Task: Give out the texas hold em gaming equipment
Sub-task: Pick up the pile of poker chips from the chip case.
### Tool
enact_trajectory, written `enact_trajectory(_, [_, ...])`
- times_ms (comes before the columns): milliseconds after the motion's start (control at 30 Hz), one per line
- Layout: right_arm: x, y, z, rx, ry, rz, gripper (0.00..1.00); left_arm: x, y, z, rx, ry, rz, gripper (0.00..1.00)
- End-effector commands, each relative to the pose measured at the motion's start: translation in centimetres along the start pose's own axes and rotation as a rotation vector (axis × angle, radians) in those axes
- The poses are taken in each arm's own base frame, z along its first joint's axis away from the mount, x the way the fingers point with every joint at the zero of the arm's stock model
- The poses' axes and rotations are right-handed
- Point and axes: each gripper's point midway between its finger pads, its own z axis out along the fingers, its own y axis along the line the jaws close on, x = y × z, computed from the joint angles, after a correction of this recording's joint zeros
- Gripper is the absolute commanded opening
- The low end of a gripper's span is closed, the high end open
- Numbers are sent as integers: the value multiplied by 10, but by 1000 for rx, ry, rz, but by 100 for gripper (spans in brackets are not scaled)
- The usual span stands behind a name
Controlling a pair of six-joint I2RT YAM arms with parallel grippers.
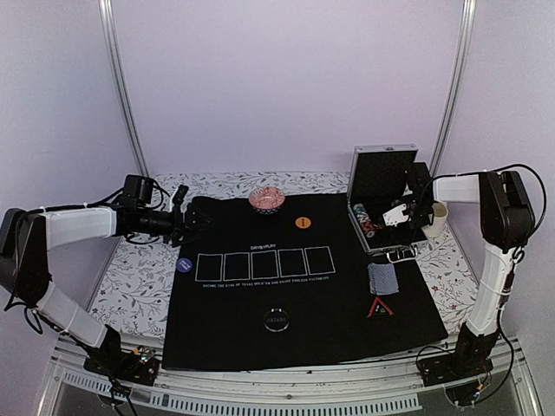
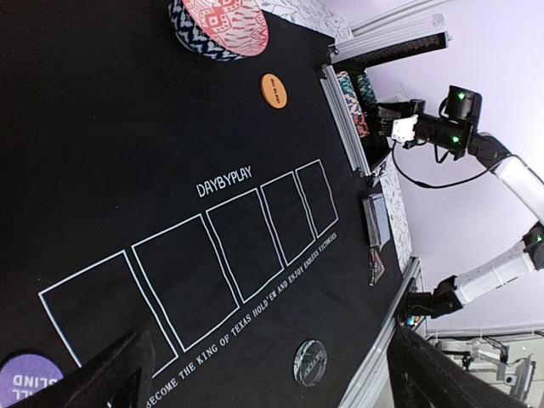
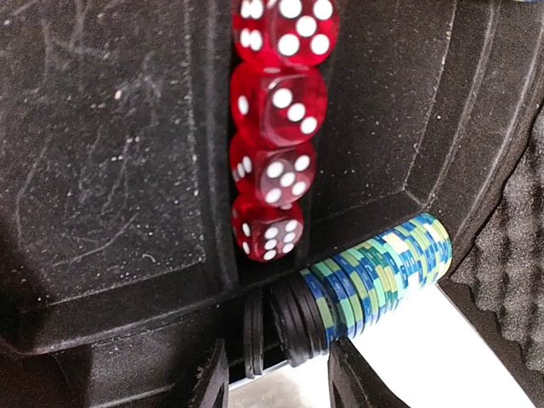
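Over the metal case (image 1: 381, 186), our right jaws stand half-open astride the black end of the chip row (image 3: 374, 272), whose long axis runs jaw to jaw; whether they grip we cannot tell, our wide left jaws well away.

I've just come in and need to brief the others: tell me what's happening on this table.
The right pincer is down in the open silver case, straddling the black chips beside the teal chips and red dice; a grip is unclear. The left pincer hovers open and empty over the left edge of the mat. On it lie cards, a triangle, an orange button, a blue button and a black button.
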Motion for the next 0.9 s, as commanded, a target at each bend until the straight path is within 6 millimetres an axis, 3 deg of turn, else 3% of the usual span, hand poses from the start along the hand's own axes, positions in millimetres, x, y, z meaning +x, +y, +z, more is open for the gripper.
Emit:
enact_trajectory(0, [6, 42, 8, -132, 23, -32, 41, -8, -6, -3, 13, -14, 23, 98])
enact_trajectory(267, [6, 44, 6, -131, 26, -41, 44, -7, -6, -3, 16, -10, 19, 98])
enact_trajectory(667, [4, 47, 27, -159, 41, -30, 48, -7, -5, -2, 14, -10, 20, 98])
enact_trajectory(867, [4, 49, 27, -163, 43, -31, 51, -7, -5, -2, 15, -8, 17, 98])
